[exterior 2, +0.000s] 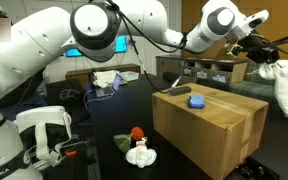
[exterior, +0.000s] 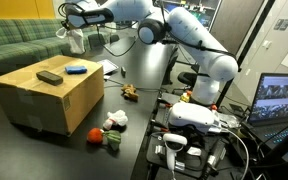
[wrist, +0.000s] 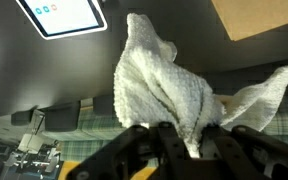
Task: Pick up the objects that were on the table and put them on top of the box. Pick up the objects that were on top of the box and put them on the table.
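Observation:
My gripper point(exterior: 76, 33) is shut on a white cloth point(exterior: 77, 43) and holds it in the air past the far end of the cardboard box point(exterior: 54, 98). In an exterior view the gripper point(exterior 2: 257, 52) hangs the cloth point(exterior 2: 283, 86) beside the box point(exterior 2: 209, 128). In the wrist view the cloth point(wrist: 164, 85) is pinched between the fingers point(wrist: 189, 138). A black flat object point(exterior: 50, 76) and a blue object point(exterior: 76, 69) lie on the box top. A white plush toy point(exterior: 113, 121), a red ball point(exterior: 94, 134) and a small brown toy point(exterior: 130, 92) lie on the dark table.
A green sofa point(exterior: 14, 45) stands behind the box. A laptop point(exterior: 284, 98) and cabled gear point(exterior: 184, 135) crowd the table end near the robot base. A box corner point(wrist: 259, 15) and a lit screen point(wrist: 64, 14) show in the wrist view.

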